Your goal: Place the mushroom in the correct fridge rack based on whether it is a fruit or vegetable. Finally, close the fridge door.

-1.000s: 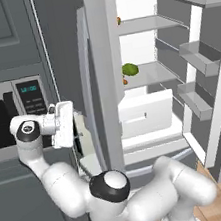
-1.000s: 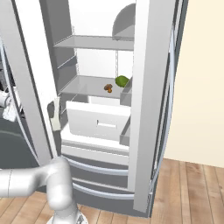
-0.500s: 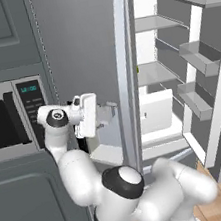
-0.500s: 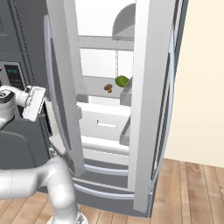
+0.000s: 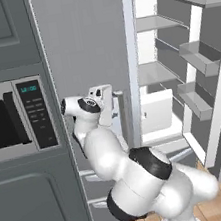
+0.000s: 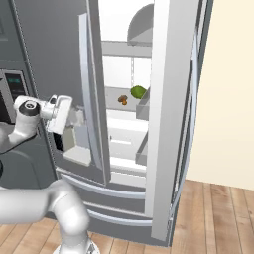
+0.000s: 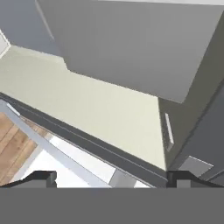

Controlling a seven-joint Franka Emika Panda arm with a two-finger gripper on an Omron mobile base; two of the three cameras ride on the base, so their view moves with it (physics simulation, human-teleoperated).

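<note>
The small brown mushroom [image 6: 122,99] lies on a middle fridge shelf beside a green item [image 6: 137,91]. The plain fridge door [image 5: 215,91] stands wide open at the right, its grey inner bins [image 5: 195,58] facing the arm; the right base view shows this door [image 6: 166,124] edge-on. The matching door with the water dispenser [image 5: 85,35] [image 6: 54,49] is swung almost shut. My gripper [image 5: 113,111] [image 6: 73,117] rests against that door's front, near its vertical handle [image 5: 134,63]. In the hand view the gripper [image 7: 111,179] has its tips far apart, open and holding nothing.
A built-in microwave [image 5: 8,121] sits in the grey cabinets left of the fridge. Wide drawer fronts [image 6: 114,198] run below the doors. A white drawer [image 5: 155,110] shows inside the fridge. Wooden floor [image 6: 213,218] lies at the right.
The dispenser door has swung from edge-on to almost shut, with my hand moving right along with it. The plain door with the bins and the mushroom have stayed put.
</note>
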